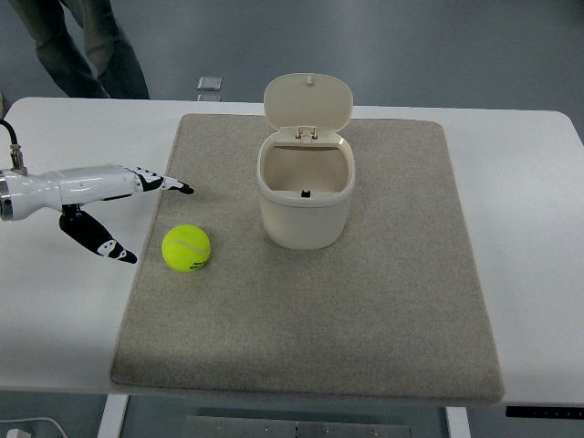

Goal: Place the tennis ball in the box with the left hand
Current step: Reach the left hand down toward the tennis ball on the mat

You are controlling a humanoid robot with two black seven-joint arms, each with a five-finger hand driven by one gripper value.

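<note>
Top view is showing the left hand (pixel 123 214) hovering with fingers spread and holding nothing; the one tennis ball (pixel 186 248) is lying just beside it on the mat (pixel 401 301). Beyond the ball, one box (pixel 305 203) is standing, lid open.

tennis ball (pixel 186 248): 1 | box (pixel 306 193): 1 | mat (pixel 383 301): 1 | hand (pixel 109 210): 1 | person (pixel 87 46): 1
</note>
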